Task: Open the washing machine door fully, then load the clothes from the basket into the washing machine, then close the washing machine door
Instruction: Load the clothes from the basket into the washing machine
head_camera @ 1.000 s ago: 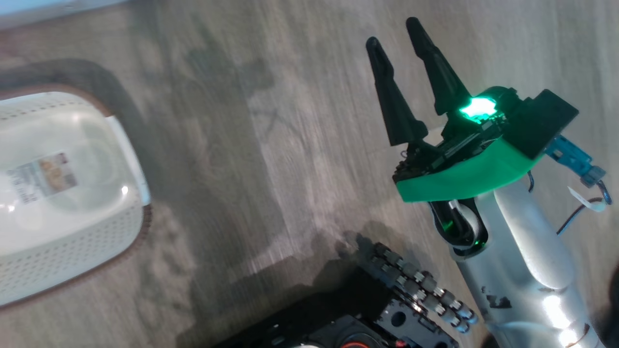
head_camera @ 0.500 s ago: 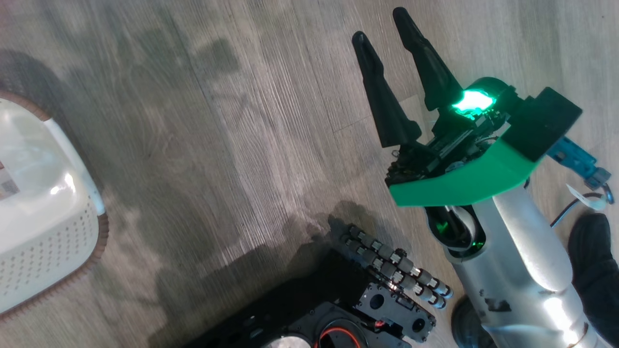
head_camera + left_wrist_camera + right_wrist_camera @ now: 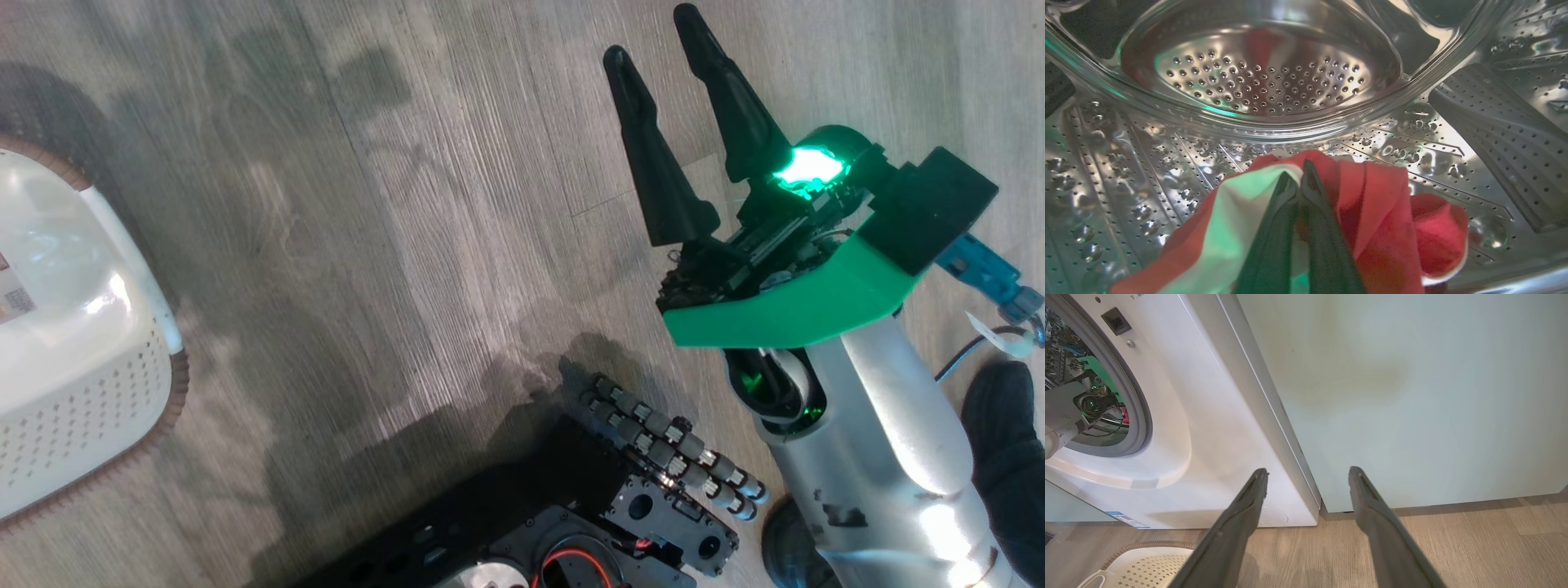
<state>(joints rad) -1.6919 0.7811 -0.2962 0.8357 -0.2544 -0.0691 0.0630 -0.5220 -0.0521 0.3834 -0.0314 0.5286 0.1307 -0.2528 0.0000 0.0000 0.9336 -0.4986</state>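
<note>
Inside the steel drum [image 3: 1118, 175] of the washing machine [image 3: 1208, 416], my left gripper [image 3: 1300, 169] is shut on the clothes [image 3: 1380, 228], a red garment with a white panel draped over its fingers. In the right wrist view, my left arm [image 3: 1065, 412] reaches through the grey gasket. My right gripper [image 3: 651, 33] hangs open over the floor, holding nothing, with its fingers [image 3: 1241, 514] pointing at the washer's lower right corner. The cream basket [image 3: 73, 408] stands at the left with its label showing inside. The washing machine door is out of view.
A pale teal cabinet [image 3: 1412, 396] stands right of the washer. My black base [image 3: 571, 514] sits on the wooden floor [image 3: 367, 245]. A dark foot-like shape [image 3: 1008, 457] lies at the lower right. The basket's [image 3: 1139, 567] rim is just below the washer's front.
The head camera swung, so the basket slid toward the picture's left edge and the dark shape came in at the lower right. My right gripper stays open, nearly still.
</note>
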